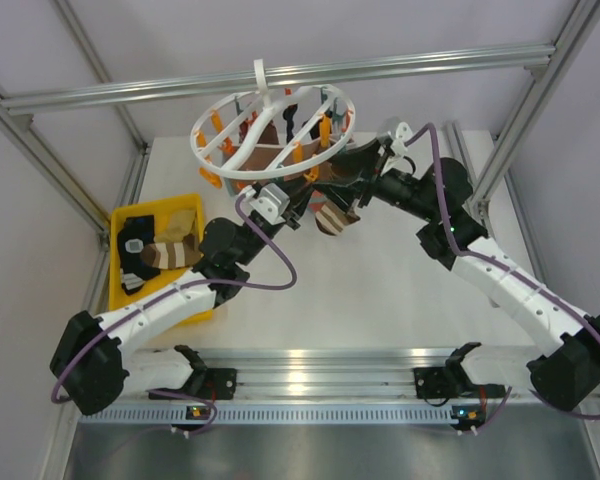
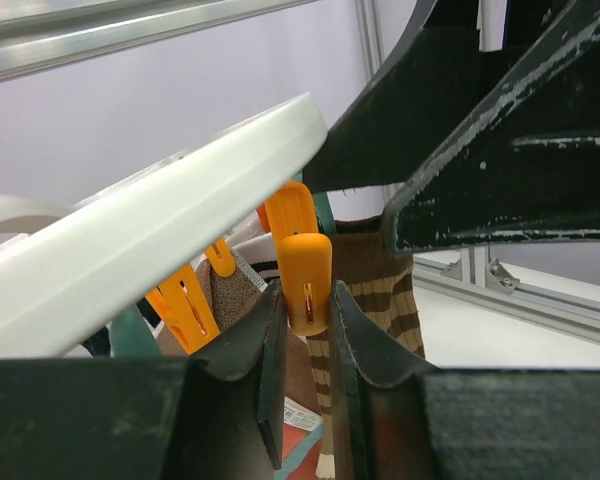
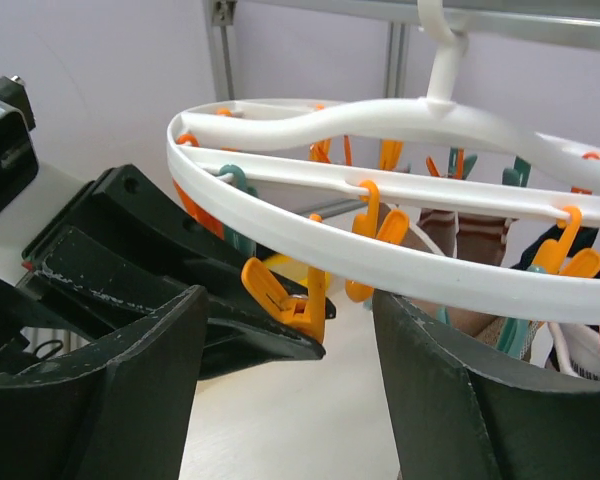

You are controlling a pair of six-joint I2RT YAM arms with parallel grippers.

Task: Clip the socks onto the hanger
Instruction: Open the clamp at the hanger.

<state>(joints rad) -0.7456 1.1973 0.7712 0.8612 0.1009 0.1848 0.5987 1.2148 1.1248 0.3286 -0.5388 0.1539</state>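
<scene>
The white round hanger (image 1: 270, 130) hangs over the table's far middle, with orange and teal clips and a few socks on it. My left gripper (image 1: 305, 197) is shut on an orange clip (image 2: 307, 285) under the near rim, its fingers (image 2: 265, 350) pressing both sides. A brown-and-cream striped sock (image 2: 385, 295) hangs right behind and below that clip; I cannot tell whether the clip grips it. It also shows in the top view (image 1: 332, 218). My right gripper (image 3: 290, 400) is open and empty, just under the rim (image 3: 380, 245), facing the clip (image 3: 290, 300).
A yellow tray (image 1: 185, 207) at the left holds more socks (image 1: 165, 252). Clipped socks (image 3: 470, 235) hang inside the ring. Aluminium frame posts and a crossbar (image 1: 280, 78) surround the hanger. The two grippers are very close together.
</scene>
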